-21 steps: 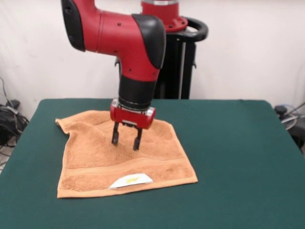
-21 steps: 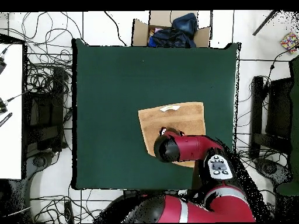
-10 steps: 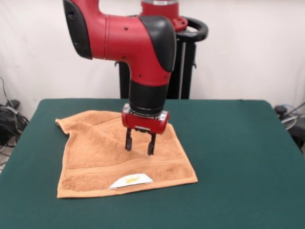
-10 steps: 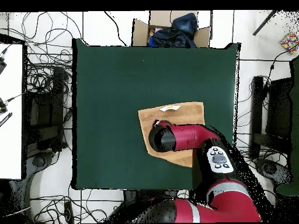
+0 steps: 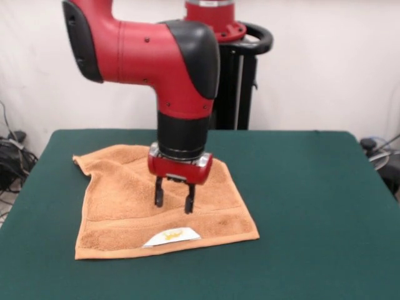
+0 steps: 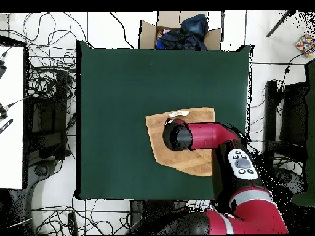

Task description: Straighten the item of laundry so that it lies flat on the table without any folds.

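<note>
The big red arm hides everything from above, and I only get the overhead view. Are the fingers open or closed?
Observer: Open. In the front view the gripper holds its two fingers apart, with nothing between them.
Operator: Are they grabbing the towel?
Observer: No. They point down over the towel near its white label. I cannot tell if the tips touch it.
Operator: Is it flat?
Observer: Not fully. The front view shows a wrinkle near its left corner.
</note>
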### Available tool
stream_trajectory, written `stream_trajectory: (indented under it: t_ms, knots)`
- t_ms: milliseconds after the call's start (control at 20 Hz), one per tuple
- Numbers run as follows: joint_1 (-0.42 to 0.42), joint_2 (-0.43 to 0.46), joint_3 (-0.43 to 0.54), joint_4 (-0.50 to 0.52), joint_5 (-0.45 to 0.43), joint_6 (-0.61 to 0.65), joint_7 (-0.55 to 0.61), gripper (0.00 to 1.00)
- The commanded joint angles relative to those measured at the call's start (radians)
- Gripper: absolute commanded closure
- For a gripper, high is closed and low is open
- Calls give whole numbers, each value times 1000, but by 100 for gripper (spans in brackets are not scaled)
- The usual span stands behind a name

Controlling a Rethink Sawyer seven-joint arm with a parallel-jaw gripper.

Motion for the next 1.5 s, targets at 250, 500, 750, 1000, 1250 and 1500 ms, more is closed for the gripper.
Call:
stream_trajectory:
  t_ms: [250,500,750,1000,1250,1500]
  knots:
    - [15,78,47,-161,-12,151,-61,0]
    - [34,183,13,-237,-51,116,-42,0]
    - [34,219,-14,-258,-77,100,-50,0]
    - [-4,195,-11,-246,-91,155,-121,0]
    - [-43,159,15,-231,-90,201,-178,0]
    - [-59,148,35,-222,-88,206,-186,0]
